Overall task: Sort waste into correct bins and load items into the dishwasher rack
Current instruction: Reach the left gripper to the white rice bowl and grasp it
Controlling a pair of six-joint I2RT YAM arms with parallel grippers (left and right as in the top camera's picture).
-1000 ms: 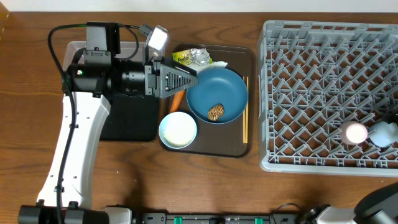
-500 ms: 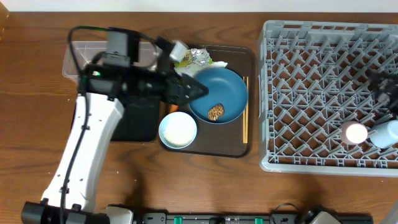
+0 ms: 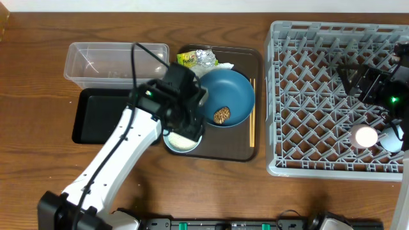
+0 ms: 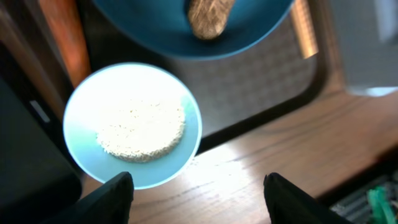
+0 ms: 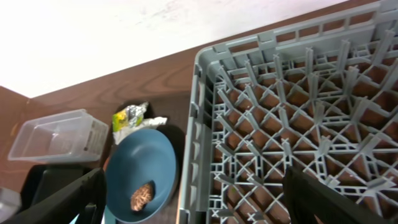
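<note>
Left tool [image 4: 198, 190]: jaws spread wide, gripping nothing, touching nothing. It hangs over the near rim of the white bowl [image 4: 134, 124], rice [image 4: 142, 132] inside. My guess is a line-up for a rim grab, so the rice gets tipped out before the bowl is racked.

The bowl sits on the brown serving tray [image 4: 261, 87], beside the carrot [image 4: 62, 37] and the blue plate [image 4: 180, 37], which carries the food lump [image 4: 208, 12].

Right tool [image 5: 199, 208]: also released and empty, above the rack [image 5: 298, 124]. Pink cup [image 3: 365, 136] is already in the rack, near-right corner.

Foil [image 3: 206, 57] and wrapper [image 3: 187, 59] are on the serving tray's far edge, not yet binned. Clear tub [image 3: 102, 61] and black tray [image 3: 96, 118] wait to the left on the bench [image 3: 38, 147].
</note>
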